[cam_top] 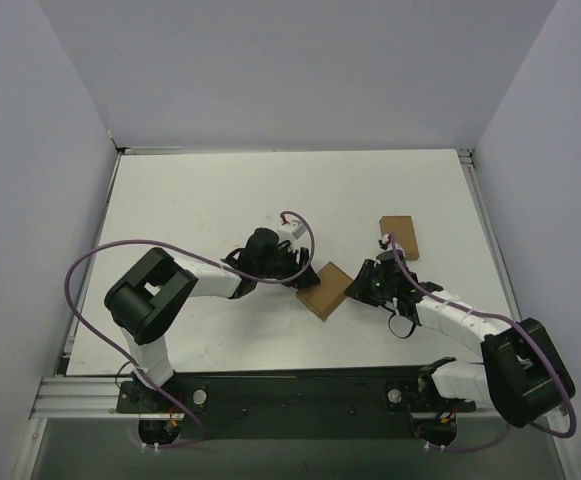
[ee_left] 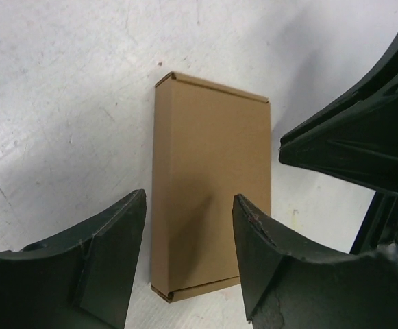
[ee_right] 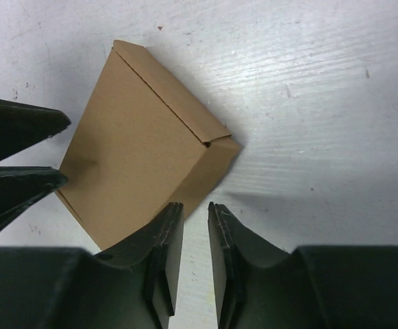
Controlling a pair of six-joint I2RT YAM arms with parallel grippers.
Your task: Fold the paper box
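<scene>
The paper box (cam_top: 325,290) is thin brown cardboard, folded shut and lying flat on the white table between both arms. In the left wrist view the box (ee_left: 209,185) lies lengthwise under my left gripper (ee_left: 188,195), which is open and straddles its near end from above. In the right wrist view the box (ee_right: 144,151) shows a tucked flap edge at its right corner. My right gripper (ee_right: 195,205) stands beside that corner, its jaws a narrow gap apart with nothing between them. In the top view the left gripper (cam_top: 295,262) and right gripper (cam_top: 360,285) flank the box.
A narrower plain brown cardboard rectangle (cam_top: 398,236) lies behind the right arm's wrist. White walls close the table at the back and both sides. The left gripper's dark fingers (ee_right: 17,123) show at the left of the right wrist view.
</scene>
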